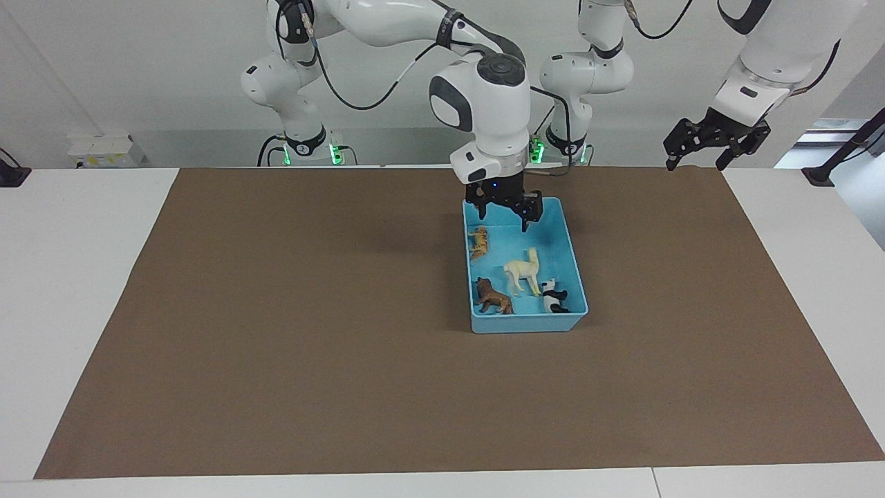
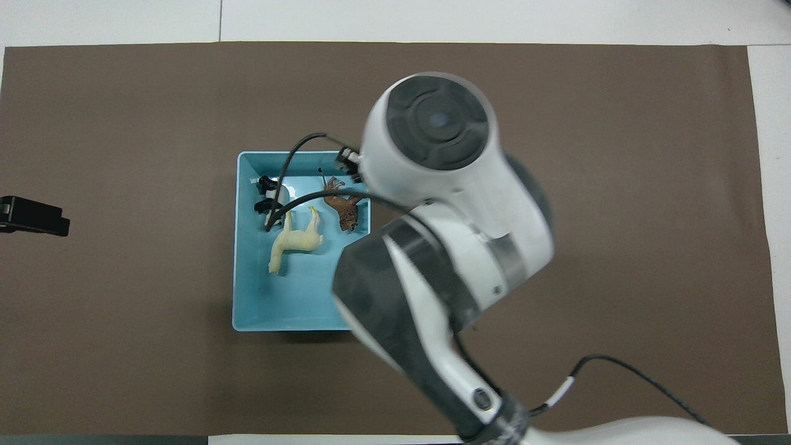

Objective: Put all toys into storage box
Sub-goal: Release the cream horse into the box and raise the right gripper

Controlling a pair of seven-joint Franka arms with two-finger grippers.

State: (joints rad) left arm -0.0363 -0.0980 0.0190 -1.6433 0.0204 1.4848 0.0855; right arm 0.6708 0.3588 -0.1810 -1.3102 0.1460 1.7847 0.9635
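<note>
Toys all lie in the box (image 1: pixel 575 271); my right gripper (image 1: pixel 504 208) hangs open and empty over it, left gripper (image 1: pixel 715 142) waits open. Next I'd retract.

Plastic on matt brown sheet

The storage box (image 1: pixel 572 277) looks like smooth light blue plastic; the brown mat (image 1: pixel 276 346) is matt, paper-like; arm shells (image 2: pixel 469 204) look glossy white plastic, the table (image 1: pixel 69 277) smooth white.

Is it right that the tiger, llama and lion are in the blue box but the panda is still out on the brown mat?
No. The panda is in the storage box too, beside the llama; the facing view shows it. The tiger and lion are inside as well.
</note>
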